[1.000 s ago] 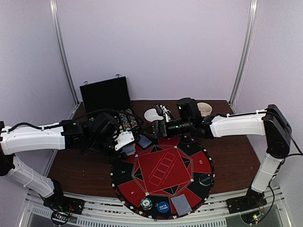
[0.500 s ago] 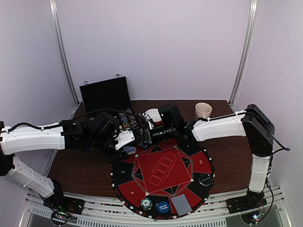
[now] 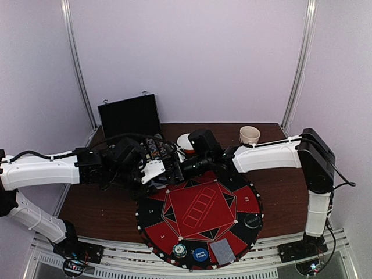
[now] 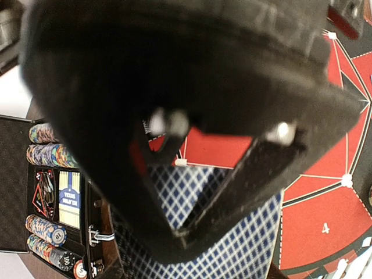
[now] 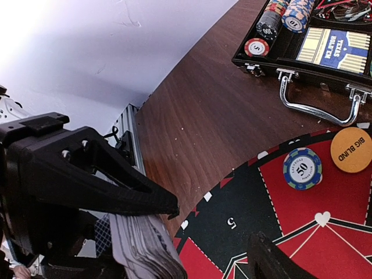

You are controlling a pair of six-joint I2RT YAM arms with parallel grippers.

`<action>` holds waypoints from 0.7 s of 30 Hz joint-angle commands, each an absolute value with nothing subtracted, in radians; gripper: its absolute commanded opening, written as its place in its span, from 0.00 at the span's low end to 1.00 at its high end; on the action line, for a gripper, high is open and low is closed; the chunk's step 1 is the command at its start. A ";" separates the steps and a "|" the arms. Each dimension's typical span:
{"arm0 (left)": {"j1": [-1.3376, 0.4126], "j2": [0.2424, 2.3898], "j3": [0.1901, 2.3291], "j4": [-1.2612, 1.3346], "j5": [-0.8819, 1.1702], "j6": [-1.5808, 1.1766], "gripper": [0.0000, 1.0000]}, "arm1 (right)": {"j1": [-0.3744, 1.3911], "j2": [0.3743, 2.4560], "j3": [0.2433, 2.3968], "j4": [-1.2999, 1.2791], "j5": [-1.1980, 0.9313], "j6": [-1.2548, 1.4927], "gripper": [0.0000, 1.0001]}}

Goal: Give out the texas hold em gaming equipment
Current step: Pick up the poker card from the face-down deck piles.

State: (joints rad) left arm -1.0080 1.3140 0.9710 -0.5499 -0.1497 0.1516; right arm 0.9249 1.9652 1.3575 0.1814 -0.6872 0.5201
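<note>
Top view, left gripper (image 3: pixel 158 178): held over the far left edge of the mat (image 3: pixel 200 229), just in front of the open briefcase (image 3: pixel 131 119) at the table's (image 3: pixel 279 192) far left corner.
Top view, right gripper (image 3: pixel 179 166): found right beside the left one; whether it is spread or pressed together cannot be told.
Top view, laid-out pieces: a single card (image 3: pixel 222 251), a blue disc (image 3: pixel 199 254) and a striped chip (image 3: pixel 179 250) are seen at the mat's near edge, and a black disc (image 3: pixel 251 220) toward its right edge.
Left wrist view: the fingers (image 4: pixel 226 192) are pressed together on a deck of cards (image 4: pixel 232 250), checked back showing, above the mat's edge.
Right wrist view: the deck is seen edge-on at lower left, pinched by the left gripper. A 50 chip (image 5: pixel 302 168) and an orange BIG BLIND disc (image 5: pixel 351 150) are seen on the mat near the briefcase handle.
</note>
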 commanded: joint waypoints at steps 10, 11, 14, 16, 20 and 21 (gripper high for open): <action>-1.009 1.298 0.963 -0.520 -0.167 0.146 0.51 | 0.921 1.867 1.400 -0.019 -0.594 0.390 0.41; -1.010 1.297 0.961 -0.521 -0.168 0.145 0.50 | 0.921 1.863 1.401 -0.024 -0.594 0.388 0.38; -1.009 1.299 0.957 -0.520 -0.168 0.142 0.51 | 0.922 1.851 1.406 -0.046 -0.589 0.377 0.29; -1.009 1.300 0.955 -0.523 -0.170 0.138 0.51 | 0.921 1.845 1.413 -0.068 -0.576 0.365 0.22; -1.009 1.300 0.949 -0.526 -0.176 0.131 0.50 | 0.922 1.837 1.438 -0.141 -0.546 0.325 0.11; -1.009 1.300 0.948 -0.527 -0.178 0.129 0.51 | 0.921 1.836 1.445 -0.161 -0.540 0.314 0.08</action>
